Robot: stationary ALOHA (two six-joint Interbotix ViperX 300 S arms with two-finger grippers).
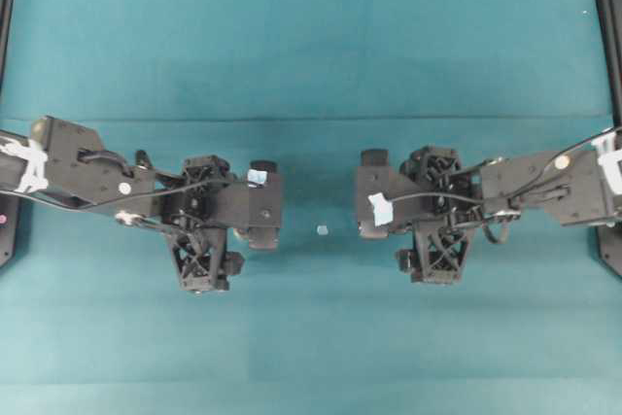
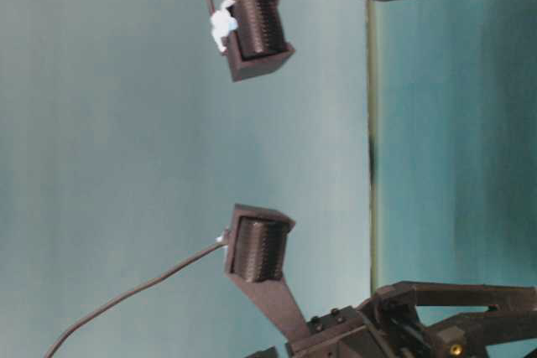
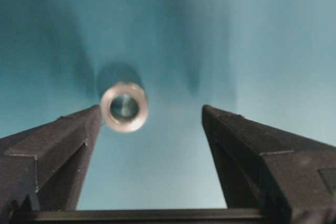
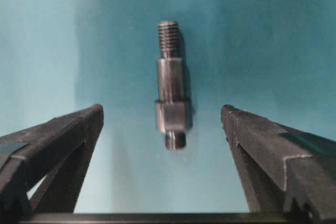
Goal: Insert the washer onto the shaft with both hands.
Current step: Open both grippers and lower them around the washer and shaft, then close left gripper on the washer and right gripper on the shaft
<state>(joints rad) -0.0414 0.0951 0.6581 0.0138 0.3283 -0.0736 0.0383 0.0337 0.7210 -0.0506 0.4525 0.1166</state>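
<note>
On the teal surface [image 1: 311, 65] I have both claws spread wide and empty, left claw [image 3: 151, 116] and right claw [image 4: 163, 116]. The shaft [image 4: 170, 93] lies loose between the right fingers, threaded end away from the camera. The washer [image 3: 124, 107] sits near the left claw's left finger, so I judge nothing is grasped yet; pickup and insertion remain.
</note>
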